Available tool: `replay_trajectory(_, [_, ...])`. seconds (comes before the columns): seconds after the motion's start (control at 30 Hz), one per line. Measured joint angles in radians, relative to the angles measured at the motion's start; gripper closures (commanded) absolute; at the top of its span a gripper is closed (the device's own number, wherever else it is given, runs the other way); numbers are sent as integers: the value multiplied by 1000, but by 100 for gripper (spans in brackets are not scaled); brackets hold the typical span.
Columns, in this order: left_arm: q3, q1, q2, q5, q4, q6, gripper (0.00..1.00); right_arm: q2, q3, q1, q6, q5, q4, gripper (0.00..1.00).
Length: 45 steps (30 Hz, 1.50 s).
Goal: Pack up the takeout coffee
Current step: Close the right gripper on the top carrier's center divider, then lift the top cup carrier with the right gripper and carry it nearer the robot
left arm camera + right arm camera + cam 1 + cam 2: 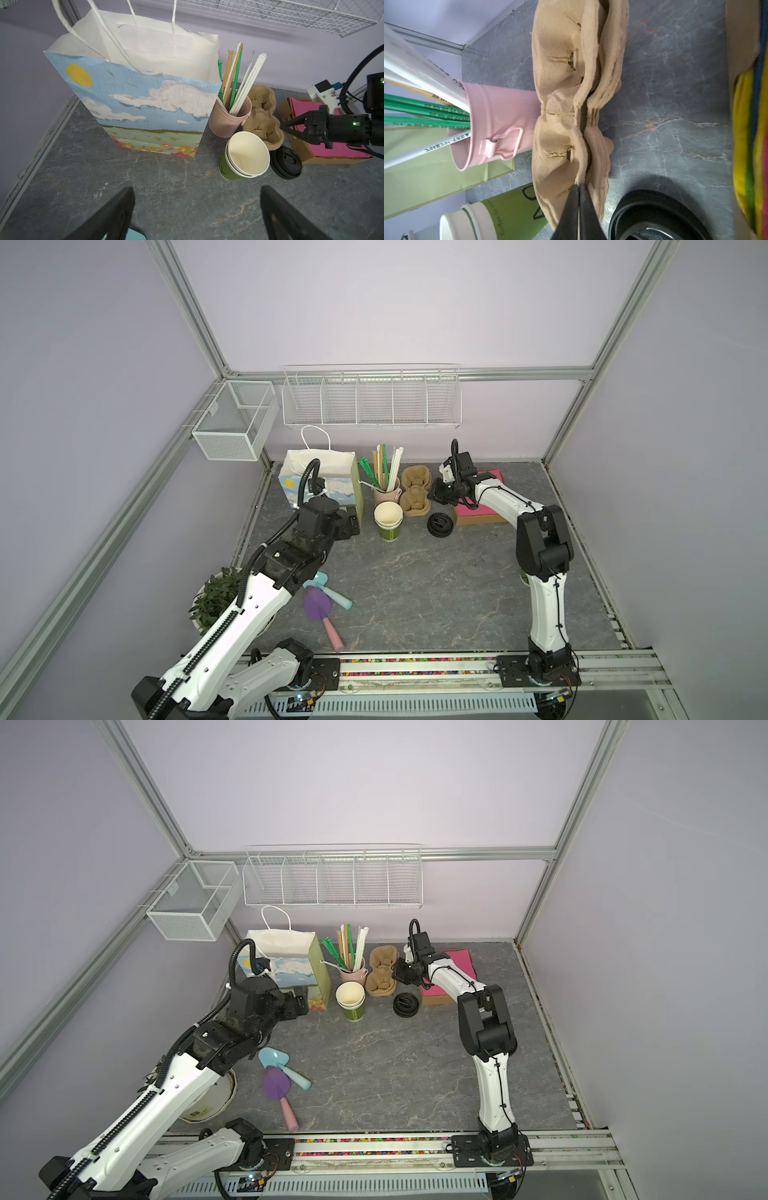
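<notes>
Two or more trays sit stacked at twelve o'clock. The right gripper point(578, 188) pinches the top pulp carrier point(556, 83) by its rim, likely to peel it free. The left gripper point(197, 189), jaws wide, hovers before the paper bag point(145, 108) at ten o'clock, ready to steady it. Takeout coffee: not visible.

The bag point(145, 108) is painted with blue sky, white clouds, a yellow sun; the cups point(226, 166) are coloured green, the lids point(286, 164) black.

Overhead stereo pair — two wrist close-ups
</notes>
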Motion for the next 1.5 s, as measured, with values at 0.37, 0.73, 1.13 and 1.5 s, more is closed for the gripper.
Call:
replay_trajectory(0.37, [0,0,0,1,0,2,6,5,-66,-29,108,-142,145,93])
replay_trajectory(0.73, [0,0,0,1,0,2,6,5,-139,-55,215,-232,302,93])
replay_trajectory(1.13, [0,0,7,4,-1,2,6,3,-195,-58,222,-246,405,93])
replay_trajectory(1.5, [0,0,16,5,-1,2,6,-31,-233,-58,219,-261,491,93])
